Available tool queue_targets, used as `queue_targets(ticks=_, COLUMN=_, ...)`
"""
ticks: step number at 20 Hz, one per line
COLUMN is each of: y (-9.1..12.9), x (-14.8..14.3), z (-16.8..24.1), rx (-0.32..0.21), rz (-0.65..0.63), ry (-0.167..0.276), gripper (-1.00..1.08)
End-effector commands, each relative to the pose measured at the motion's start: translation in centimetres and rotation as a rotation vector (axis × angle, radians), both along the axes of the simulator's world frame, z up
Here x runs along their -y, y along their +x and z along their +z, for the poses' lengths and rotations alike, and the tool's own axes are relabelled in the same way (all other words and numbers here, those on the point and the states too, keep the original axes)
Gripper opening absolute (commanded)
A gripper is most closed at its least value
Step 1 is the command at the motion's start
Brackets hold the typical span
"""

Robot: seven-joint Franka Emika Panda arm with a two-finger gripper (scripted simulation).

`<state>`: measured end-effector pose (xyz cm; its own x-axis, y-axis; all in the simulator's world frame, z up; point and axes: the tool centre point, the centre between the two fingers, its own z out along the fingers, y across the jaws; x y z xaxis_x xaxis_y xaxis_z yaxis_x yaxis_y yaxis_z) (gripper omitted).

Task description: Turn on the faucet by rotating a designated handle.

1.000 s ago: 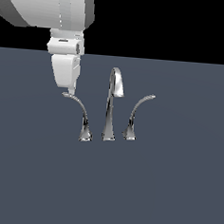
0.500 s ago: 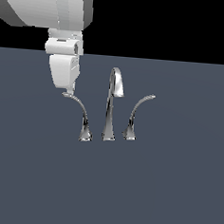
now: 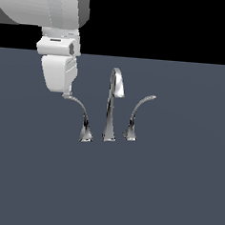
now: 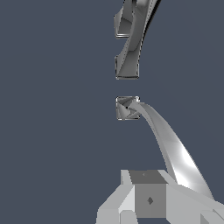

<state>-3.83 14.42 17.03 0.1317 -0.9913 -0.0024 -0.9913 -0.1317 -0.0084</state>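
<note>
the faucet [image 3: 109,119] stands in the middle of the dark gray floor [image 3: 165,195], with three shiny pieces in a row. the handle [image 3: 81,113] is the one on the exterior view's left. its wide foot sits on the floor, just beside the tall spout [image 3: 112,105]. from the foot it goes up, then bends over and away from the spout, toward the exterior view's left. so its long way runs sideways and up, and its flat tip points out to that side.

the gripper [image 3: 66,94] hangs right over that tip. the tip sits just at the bottom of the white hand, touching it or very close. in the wrist view, the handle [image 4: 170,148] curves from its foot to the right and down to the gripper [image 4: 151,199] and slips in beside the gray finger block. i cannot tell how wide the fingers are, or if they squeeze the tip.

the short lever [image 3: 139,114] is on the far side of the spout, well apart from the hand.

i think the next move is a sideways push on the tip, so the handle swings around its foot.
</note>
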Motion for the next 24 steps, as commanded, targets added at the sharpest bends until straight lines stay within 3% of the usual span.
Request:
queue_targets(ticks=1, y=0.0, x=0.0, z=0.0, rx=0.000, rz=0.000, ry=0.000, gripper=-1.00)
queue_targets(ticks=20, y=-5.3, x=1.8, z=0.0, rx=-0.008, rz=0.011, ry=-0.003, gripper=-1.00)
queue_targets(ticks=24, y=-5.2, x=1.9, z=0.0, rx=-0.006, rz=0.019, ry=0.000, gripper=-1.00)
